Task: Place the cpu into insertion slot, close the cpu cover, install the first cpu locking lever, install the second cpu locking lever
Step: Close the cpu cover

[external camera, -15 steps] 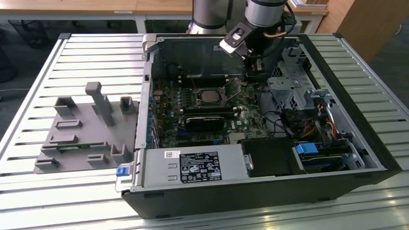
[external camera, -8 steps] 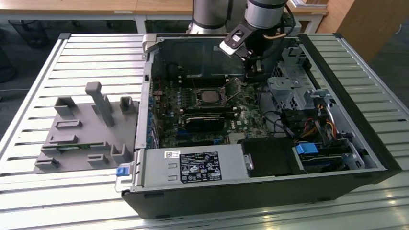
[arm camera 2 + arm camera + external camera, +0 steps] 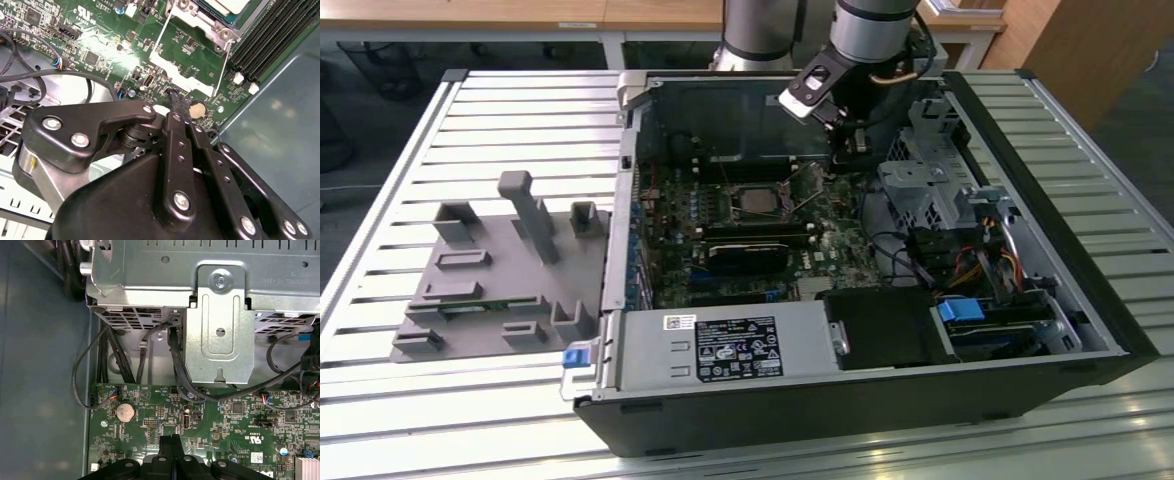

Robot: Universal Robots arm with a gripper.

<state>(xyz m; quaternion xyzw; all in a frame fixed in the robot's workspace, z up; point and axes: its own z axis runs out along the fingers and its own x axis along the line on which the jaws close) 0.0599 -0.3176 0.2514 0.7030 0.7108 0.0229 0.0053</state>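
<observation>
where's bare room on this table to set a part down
Bare slats of the table behind the gray fixture and in front of it, at the exterior view's left. Inside the computer case it is crowded: circuit board, cables, and the hand.

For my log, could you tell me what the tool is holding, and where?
Nothing; the tool is shut and empty over the circuit board.

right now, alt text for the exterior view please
The robot's end effector hangs inside an open computer case, over the green circuit board and to the exterior view's right of the insertion slot. A grey moulded fixture sits on the slatted table beside the case.
</observation>
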